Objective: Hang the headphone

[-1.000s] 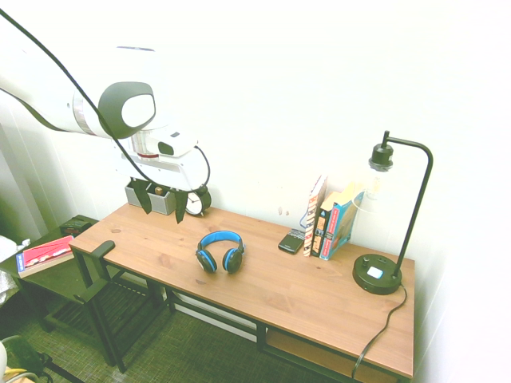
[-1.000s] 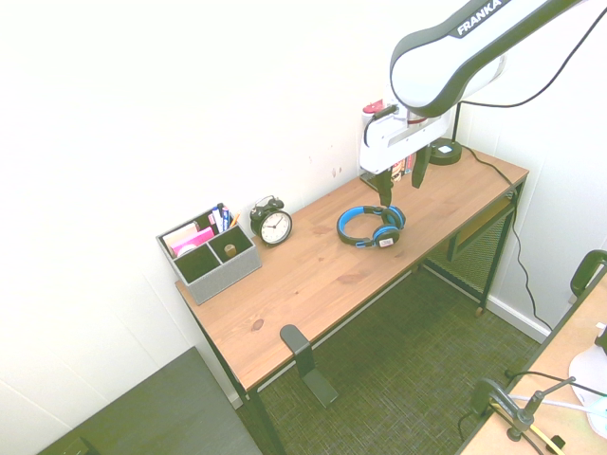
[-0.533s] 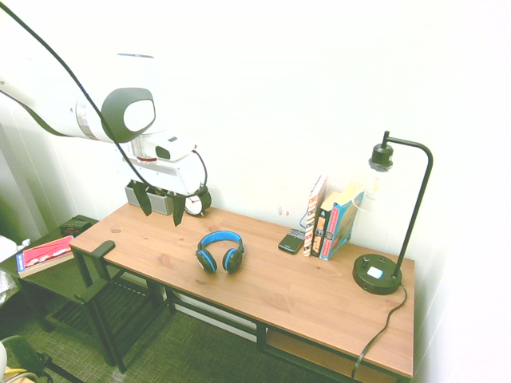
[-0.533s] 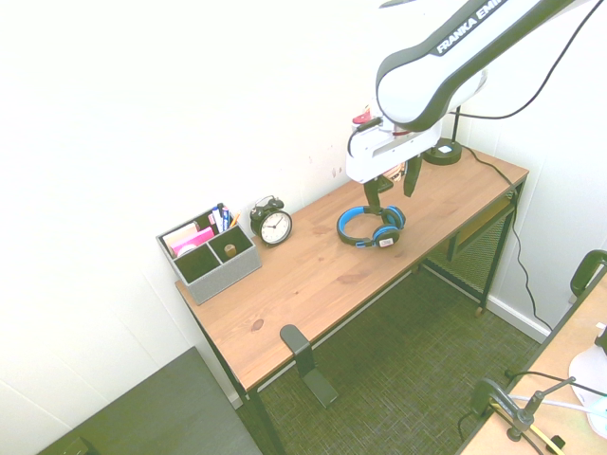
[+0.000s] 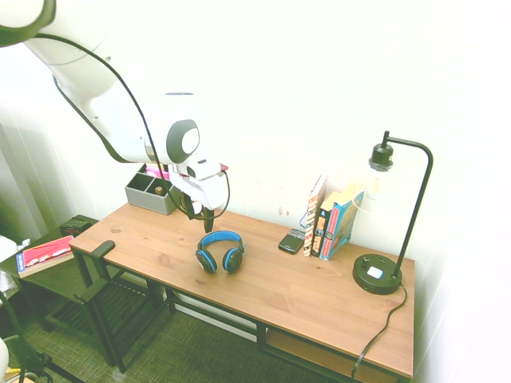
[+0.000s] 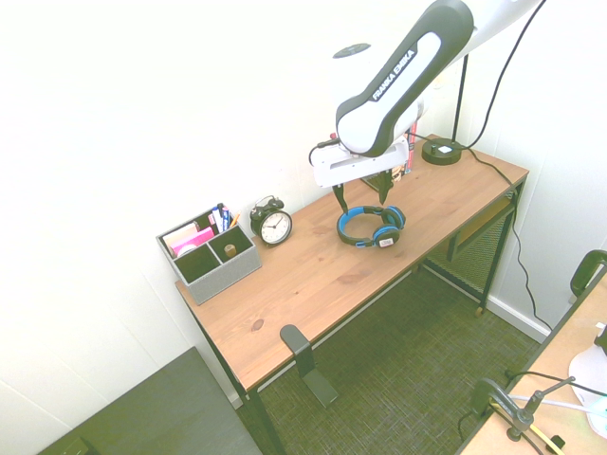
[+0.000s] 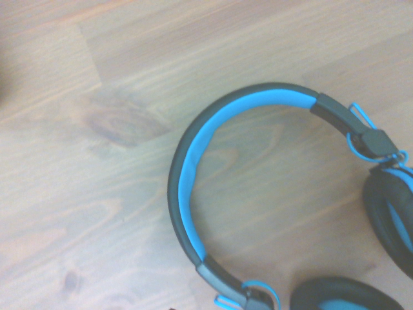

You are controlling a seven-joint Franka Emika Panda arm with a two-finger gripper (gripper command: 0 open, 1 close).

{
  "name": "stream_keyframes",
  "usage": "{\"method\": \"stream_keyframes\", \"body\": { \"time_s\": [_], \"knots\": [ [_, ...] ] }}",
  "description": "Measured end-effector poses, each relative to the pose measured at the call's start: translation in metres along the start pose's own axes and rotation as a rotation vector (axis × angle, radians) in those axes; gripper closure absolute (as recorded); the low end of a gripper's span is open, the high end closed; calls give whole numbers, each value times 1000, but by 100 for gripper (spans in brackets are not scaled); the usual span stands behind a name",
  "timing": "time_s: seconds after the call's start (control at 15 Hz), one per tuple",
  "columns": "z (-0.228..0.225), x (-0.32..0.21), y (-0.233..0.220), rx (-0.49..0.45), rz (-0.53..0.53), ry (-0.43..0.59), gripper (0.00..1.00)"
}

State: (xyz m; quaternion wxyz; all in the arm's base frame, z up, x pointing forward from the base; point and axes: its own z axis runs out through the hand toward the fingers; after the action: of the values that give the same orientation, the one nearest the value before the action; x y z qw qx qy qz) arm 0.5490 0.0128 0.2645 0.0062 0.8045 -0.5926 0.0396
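Wrist view, item one: headphone (image 7: 187,194), lying flat on the wooden desk (image 7: 97,129); arched headband, bright blue on its inner face and dark along the outer edge, thin blue wire loops at the hinges, padded black ear cups partly cut off at the frame edge. Both exterior views place it (image 5: 220,250) (image 6: 370,226) near the middle of the desk (image 5: 303,291) (image 6: 303,275), apart from every other object.

Item two: gripper (image 5: 200,217) (image 6: 361,197), pointing straight down, dark fingers spread wide with nothing between them, hanging well above the headband without touching it; white arm, smooth glossy shell with black joint caps, bent sharply at the wrist.

Item three: desk, warm brown plank top with visible grain and knots, black metal frame.

Item four: round black alarm clock (image 6: 272,224), white dial, beside a grey compartment organiser (image 6: 209,256) holding pens.

Item five: upright books (image 5: 331,217), a dark phone (image 5: 291,241), and a black hooked desk lamp (image 5: 395,219) on a round base
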Motion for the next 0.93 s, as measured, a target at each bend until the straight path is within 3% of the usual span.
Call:
{"method": "stream_keyframes", "body": {
  "time_s": [0.13, 0.2, 0.93],
  "knots": [
    [18, 5, -9, 15, 19, -7, 0],
    [26, 6, -15, 20, 23, -9, 100],
    [86, 16, -51, 19, 57, -56, 100]
  ]
}}
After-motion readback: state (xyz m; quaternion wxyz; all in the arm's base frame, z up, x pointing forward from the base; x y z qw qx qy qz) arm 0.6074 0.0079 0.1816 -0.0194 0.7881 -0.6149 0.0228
